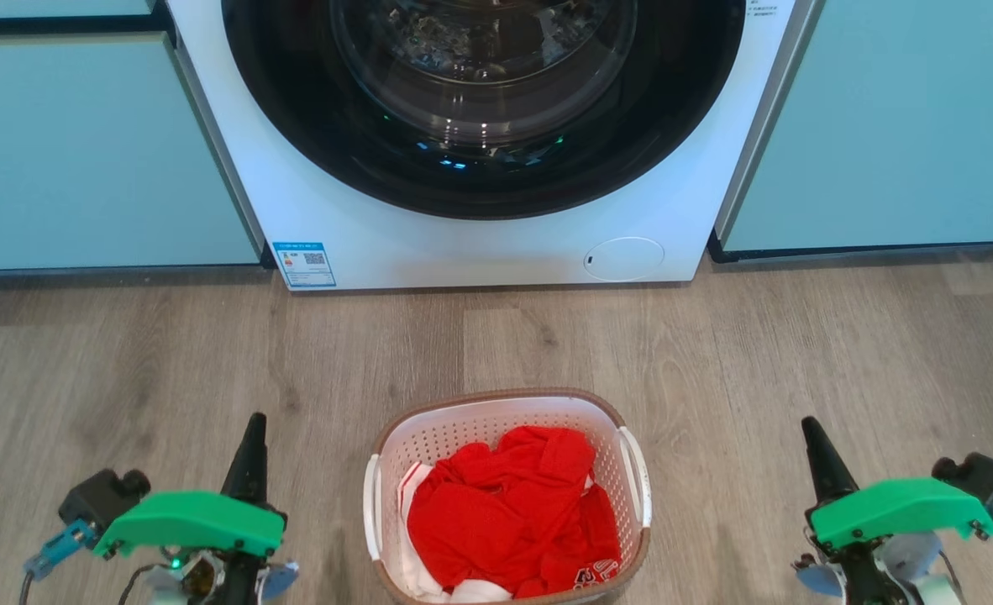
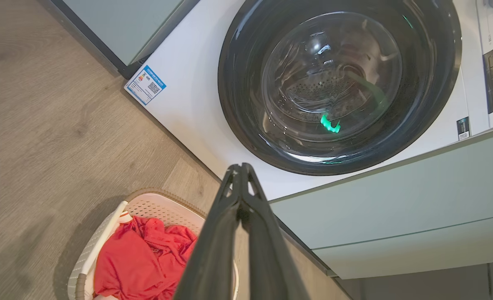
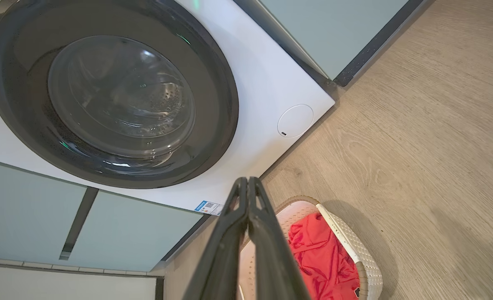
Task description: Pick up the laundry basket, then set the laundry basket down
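Note:
The laundry basket (image 1: 463, 428) is white and perforated with a brown rim and white side handles. It stands on the wood floor at the bottom centre of the head view, holding red clothes (image 1: 509, 512). My left gripper (image 1: 254, 424) is shut and empty, well to the basket's left. My right gripper (image 1: 809, 427) is shut and empty, well to its right. The left wrist view has the laundry basket (image 2: 104, 233) at lower left of the shut left gripper (image 2: 240, 166). The right wrist view has the laundry basket (image 3: 355, 246) at lower right of the shut right gripper (image 3: 246, 180).
A white front-loading washer (image 1: 496, 244) with a dark round door, shut, stands straight ahead beyond the basket. Pale teal cabinets (image 1: 85, 151) flank it on both sides. Wood floor (image 1: 169, 361) lies open between the basket and the washer and around both grippers.

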